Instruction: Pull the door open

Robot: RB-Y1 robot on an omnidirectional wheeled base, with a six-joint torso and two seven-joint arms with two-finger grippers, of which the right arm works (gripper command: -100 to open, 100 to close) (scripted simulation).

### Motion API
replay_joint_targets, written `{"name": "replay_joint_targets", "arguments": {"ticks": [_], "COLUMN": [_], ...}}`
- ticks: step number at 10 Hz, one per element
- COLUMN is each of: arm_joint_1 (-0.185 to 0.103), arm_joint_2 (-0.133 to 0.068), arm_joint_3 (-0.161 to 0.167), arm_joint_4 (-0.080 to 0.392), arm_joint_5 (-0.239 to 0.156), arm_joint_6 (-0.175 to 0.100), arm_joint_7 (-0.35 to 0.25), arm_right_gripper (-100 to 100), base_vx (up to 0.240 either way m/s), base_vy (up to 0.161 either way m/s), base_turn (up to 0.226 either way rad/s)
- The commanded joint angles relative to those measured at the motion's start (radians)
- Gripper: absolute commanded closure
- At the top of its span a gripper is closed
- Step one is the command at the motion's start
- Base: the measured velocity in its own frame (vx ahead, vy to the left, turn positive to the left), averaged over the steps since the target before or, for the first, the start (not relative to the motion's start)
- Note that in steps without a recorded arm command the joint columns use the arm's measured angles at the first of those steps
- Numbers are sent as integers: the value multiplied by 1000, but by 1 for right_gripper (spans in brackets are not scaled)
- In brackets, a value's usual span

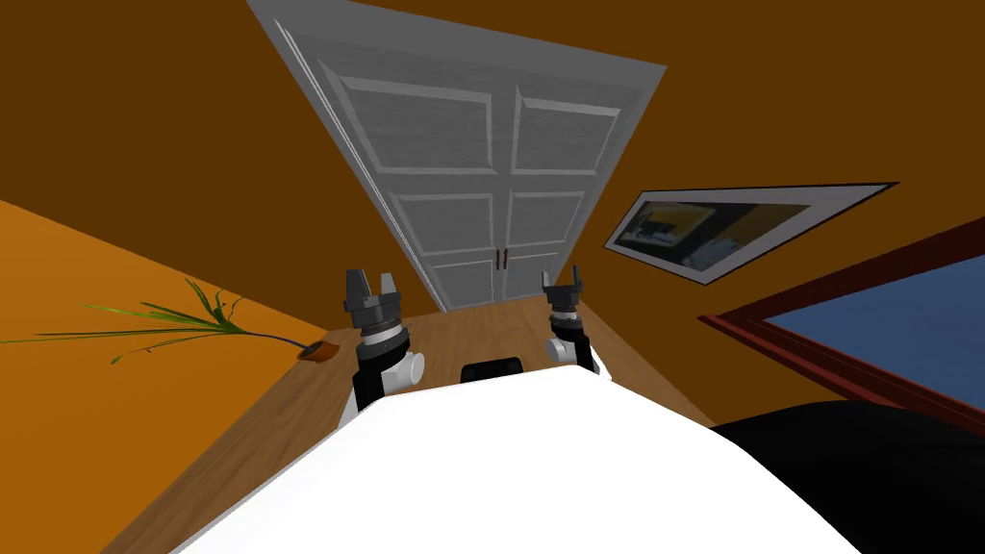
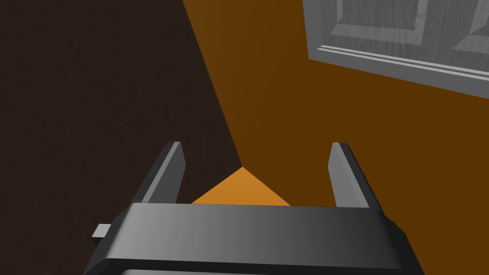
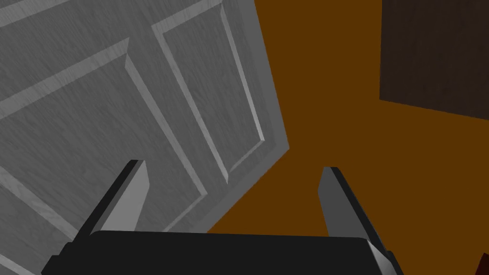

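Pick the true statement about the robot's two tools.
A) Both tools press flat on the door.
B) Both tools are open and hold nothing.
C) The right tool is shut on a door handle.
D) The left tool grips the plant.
B: the left tool and the right tool each have their fingers spread with nothing between them.

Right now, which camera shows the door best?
The head view: the whole grey double door is there, both leaves, with two small dark handles at the middle seam. The right wrist view has part of its panels and frame edge; the left wrist view catches one corner of it.
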Motion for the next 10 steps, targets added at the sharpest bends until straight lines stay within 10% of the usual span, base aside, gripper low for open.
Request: {"name": "replay_joint_targets", "arguments": {"ticks": [1,10], "arm_joint_1": [-8,-46], "arm_joint_2": [-10,-65], "arm_joint_3": [10,73], "arm_joint_4": [46,271], "arm_joint_5": [-26,-184], "arm_joint_6": [-15,-59], "arm_joint_7": [-34,-226], "arm_right_gripper": [-100,-100], "base_vx": [102,94], "base_vy": [-23,-21], "base_turn": [74,93]}}
